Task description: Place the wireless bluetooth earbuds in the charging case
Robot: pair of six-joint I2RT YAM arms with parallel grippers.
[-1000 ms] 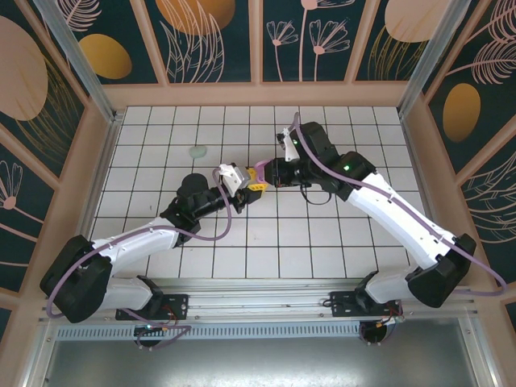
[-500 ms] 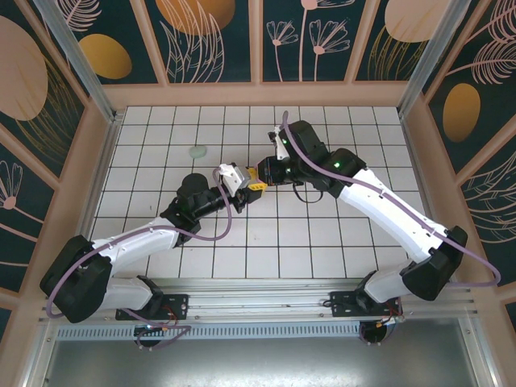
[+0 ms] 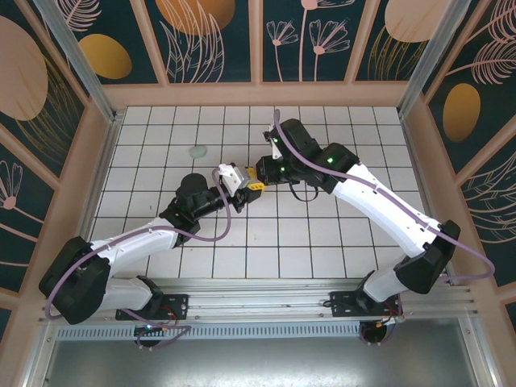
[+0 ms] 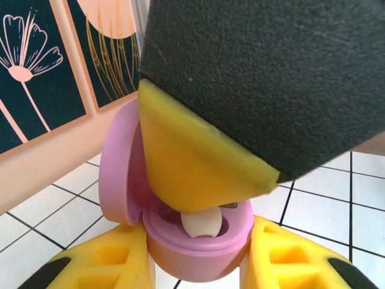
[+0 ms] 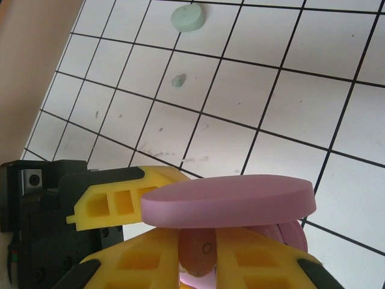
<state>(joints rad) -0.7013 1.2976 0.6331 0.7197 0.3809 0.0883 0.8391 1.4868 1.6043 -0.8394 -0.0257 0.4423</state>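
Left wrist: jaws snug around pink case (image 4: 198,257)

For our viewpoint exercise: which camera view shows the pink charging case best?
Left wrist view: the pink charging case sits close between the left fingers, lid open, an earbud at its cavity. Right wrist view shows the lid nearly edge-on. Top external: too small to make out.

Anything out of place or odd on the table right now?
One small mint earbud lies loose on the white tiles. It sits apart from the round mint disc just beyond it and away from the open pink case. Nothing looks spilled or broken.
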